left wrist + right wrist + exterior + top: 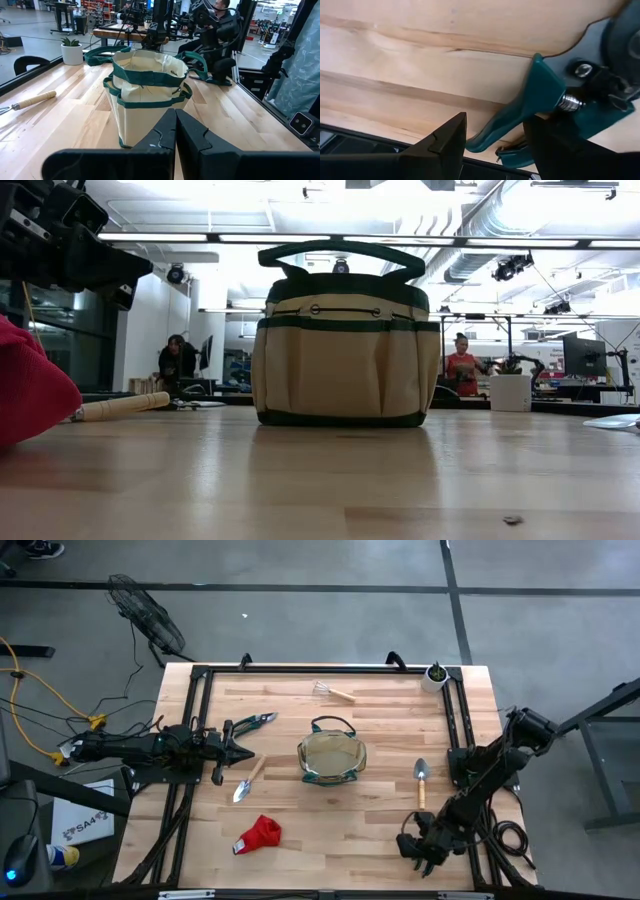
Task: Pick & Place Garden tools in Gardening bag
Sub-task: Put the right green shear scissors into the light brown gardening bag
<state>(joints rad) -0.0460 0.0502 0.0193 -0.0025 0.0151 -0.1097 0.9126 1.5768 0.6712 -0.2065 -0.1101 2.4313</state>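
We see the gardening bag [332, 760] in the middle of the table [300, 830]. 1 trowel [421, 781] lies just right of it, another trowel [246, 781] to its left, the mini rake [333, 691] far behind it, and the red glove [259, 834] near the front. At the near right corner, the right claw [495, 142] holds its fingers part open around the green-handled pruners [540, 100]. The left claw [175, 131] is shut, empty, left of the bag.
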